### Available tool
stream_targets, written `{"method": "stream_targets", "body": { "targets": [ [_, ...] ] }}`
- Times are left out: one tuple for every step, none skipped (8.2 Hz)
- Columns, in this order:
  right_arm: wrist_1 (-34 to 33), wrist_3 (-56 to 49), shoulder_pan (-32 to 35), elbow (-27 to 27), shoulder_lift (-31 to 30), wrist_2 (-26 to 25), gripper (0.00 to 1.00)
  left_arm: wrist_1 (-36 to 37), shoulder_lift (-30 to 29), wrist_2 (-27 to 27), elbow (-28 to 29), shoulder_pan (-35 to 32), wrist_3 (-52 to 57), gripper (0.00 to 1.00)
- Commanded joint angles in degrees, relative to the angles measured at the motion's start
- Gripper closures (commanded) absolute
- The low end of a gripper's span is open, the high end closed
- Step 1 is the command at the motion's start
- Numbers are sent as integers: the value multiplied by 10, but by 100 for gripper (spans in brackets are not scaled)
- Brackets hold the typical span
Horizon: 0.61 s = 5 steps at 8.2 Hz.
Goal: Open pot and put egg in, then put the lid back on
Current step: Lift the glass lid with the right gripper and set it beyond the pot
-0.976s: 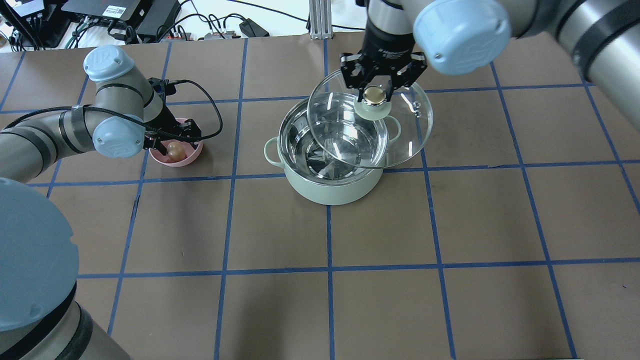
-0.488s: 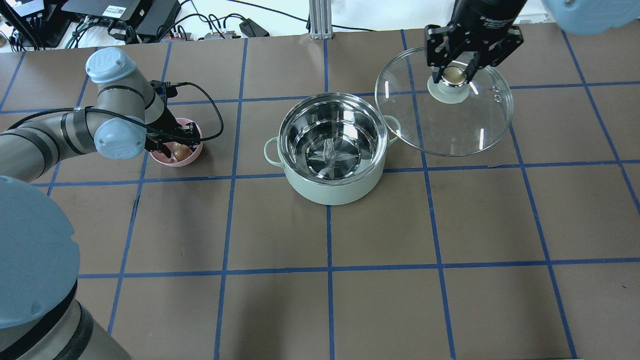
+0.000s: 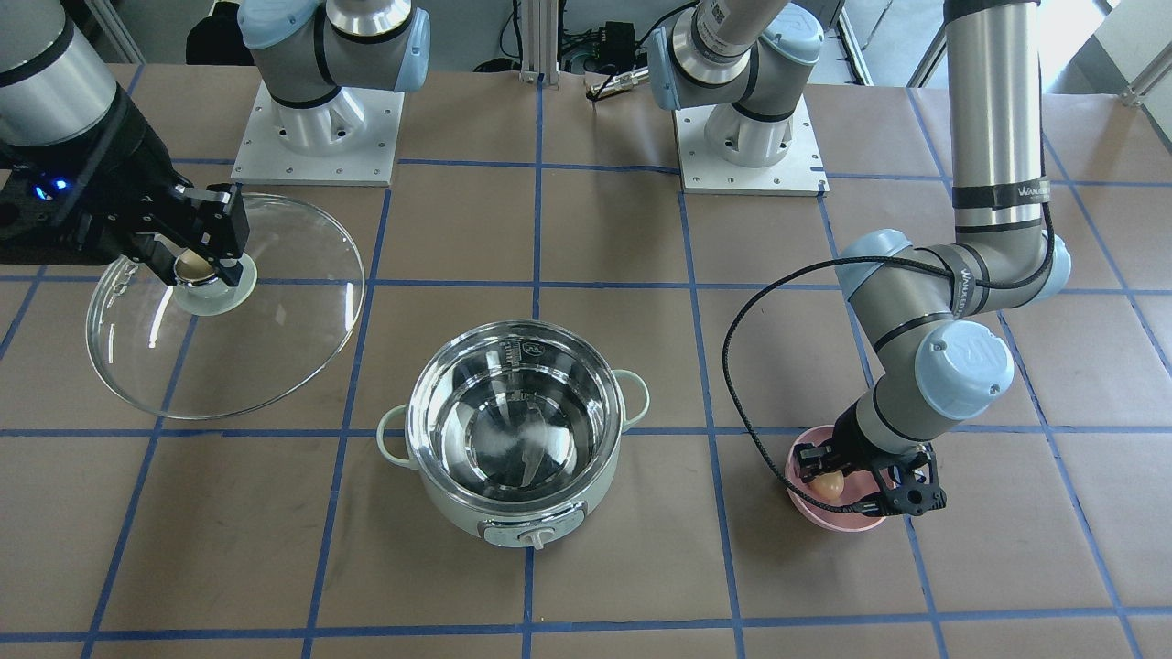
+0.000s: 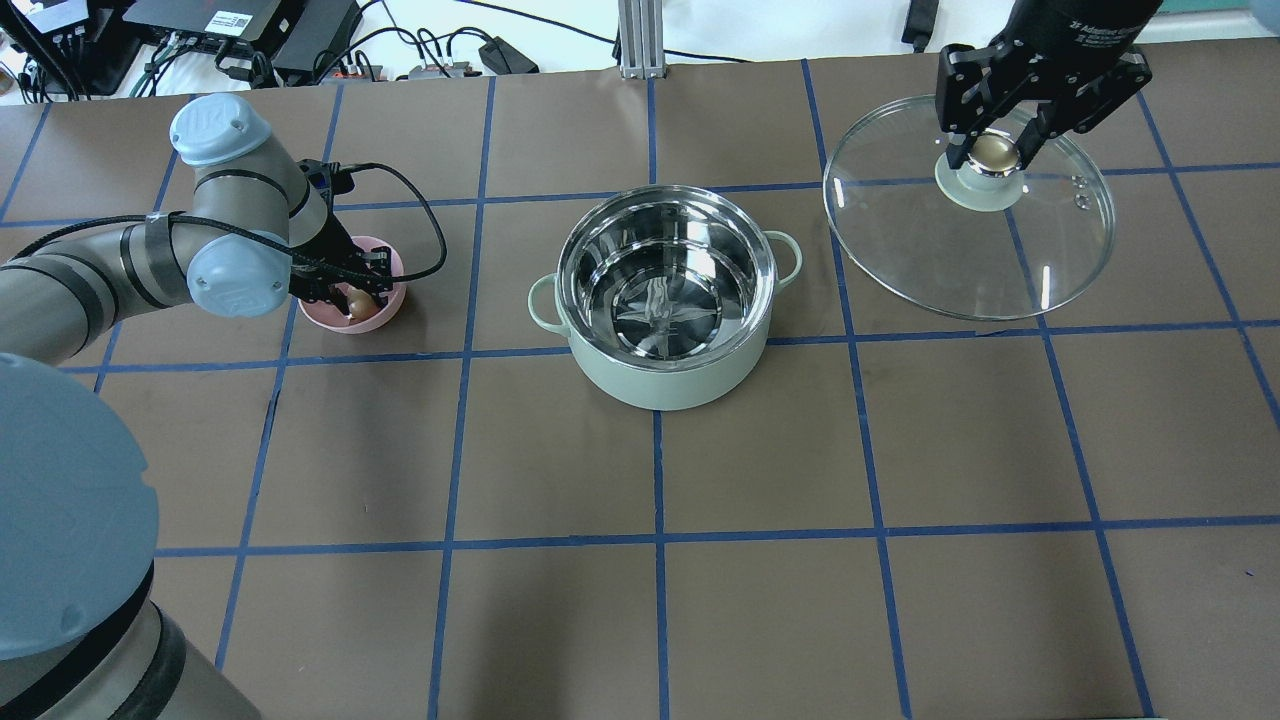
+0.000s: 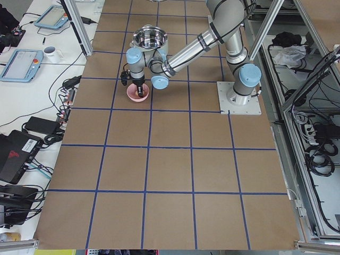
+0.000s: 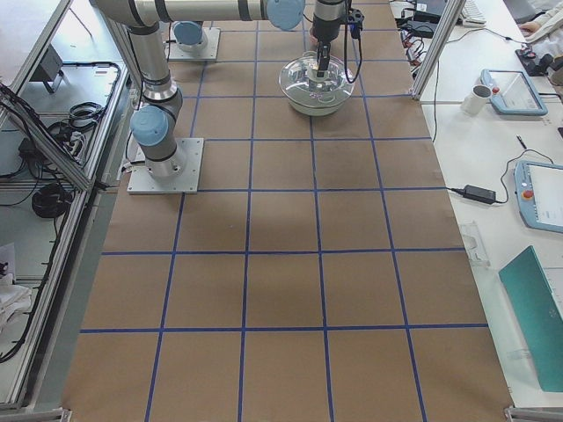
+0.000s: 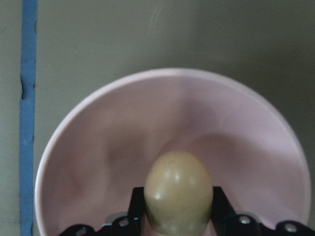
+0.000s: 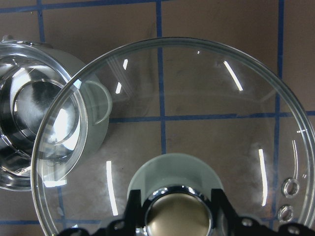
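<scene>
The mint-green pot (image 4: 665, 375) stands open mid-table, its steel inside bare; it also shows in the front view (image 3: 522, 522). My right gripper (image 4: 993, 152) is shut on the tan-gold knob of the glass lid (image 4: 930, 255) and holds it tilted above the table to the pot's right; the lid also shows in the front view (image 3: 275, 311) and the right wrist view (image 8: 206, 98). My left gripper (image 4: 358, 297) is down in the pink bowl (image 4: 380, 318), its fingers closed on the tan egg (image 7: 178, 189), which also shows in the front view (image 3: 827, 483).
The arm bases (image 3: 316, 128) stand at the robot's side of the table. Cables and electronics (image 4: 250, 40) lie beyond the far edge. A black cable (image 3: 732, 366) loops from the left wrist over the table beside the bowl.
My right gripper carried the lid from over the pot rightward, leaving the pot uncovered. My left gripper sank slightly into the bowl around the egg.
</scene>
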Motion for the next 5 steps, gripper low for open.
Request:
{"method": "stream_targets", "body": {
  "targets": [
    [3,-13,-7,3,-3,-8,100,-2,20,-1,5,-3,-4,89],
    [1,-27,-7,3,-3,-3,100,-22,47,-3,6,-5,-7,89],
    [2,-29,-7,3,-3,-3,100,-46,83,-4,6,-9,-6,90],
    [2,-34,-8,7,-3,-7,100,-61,119,-6,6,-18,-7,97],
    [3,-34,-8,8,-3,-4,100,-70,143,-5,6,-43,-10,97]
  ]
}}
